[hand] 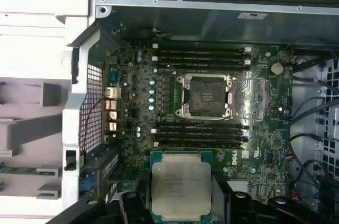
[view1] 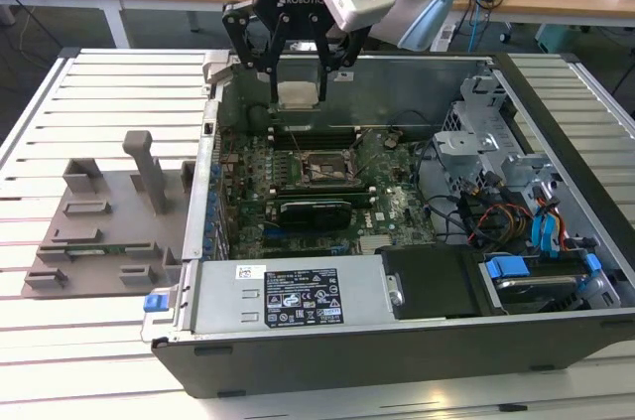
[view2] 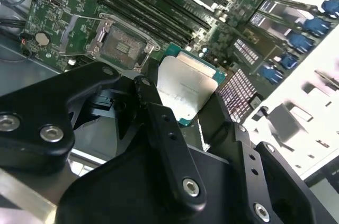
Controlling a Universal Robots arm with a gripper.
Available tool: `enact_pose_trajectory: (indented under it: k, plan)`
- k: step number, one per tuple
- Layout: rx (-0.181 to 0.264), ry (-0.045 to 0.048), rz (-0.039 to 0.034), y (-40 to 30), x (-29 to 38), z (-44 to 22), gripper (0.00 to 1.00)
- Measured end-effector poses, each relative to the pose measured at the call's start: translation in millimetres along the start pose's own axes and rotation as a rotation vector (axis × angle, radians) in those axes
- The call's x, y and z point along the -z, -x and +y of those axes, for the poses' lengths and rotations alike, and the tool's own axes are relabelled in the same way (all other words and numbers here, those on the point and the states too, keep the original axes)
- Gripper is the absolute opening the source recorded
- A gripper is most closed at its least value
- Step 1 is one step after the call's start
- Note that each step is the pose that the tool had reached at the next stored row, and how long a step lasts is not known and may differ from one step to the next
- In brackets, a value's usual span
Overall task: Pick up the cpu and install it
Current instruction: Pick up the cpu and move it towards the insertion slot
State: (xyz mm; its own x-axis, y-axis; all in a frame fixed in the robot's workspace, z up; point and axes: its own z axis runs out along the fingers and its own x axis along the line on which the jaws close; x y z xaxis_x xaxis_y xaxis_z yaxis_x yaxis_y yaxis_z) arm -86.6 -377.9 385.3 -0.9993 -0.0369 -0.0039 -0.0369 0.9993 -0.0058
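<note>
Presently, cpu [view1: 298, 92] clamped between fingers of gripper [view1: 298, 99], held above open computer case [view1: 397, 350]. Socket [hand: 205, 96] seen uncovered in first wrist view, apart from cpu. Grey tray [view1: 109, 211] shown beside case in exterior view.

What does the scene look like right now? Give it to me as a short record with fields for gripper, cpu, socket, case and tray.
gripper: shut on the cpu, above the open case
cpu: flat, silver top up, held over the motherboard, clear of the socket
socket: no chip in it, memory sticks on both sides
case: lying on its side, lid off, motherboard exposed
tray: grey, with upright posts, beside the case at the exterior view's left
</note>
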Motion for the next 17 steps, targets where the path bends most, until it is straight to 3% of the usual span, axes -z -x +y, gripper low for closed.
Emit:
enact_pose_trajectory:
  k: [17]
  plan:
    - [0.000, 0.0004, 0.0084, 23.6, -38.6, 29.6, 0.55]
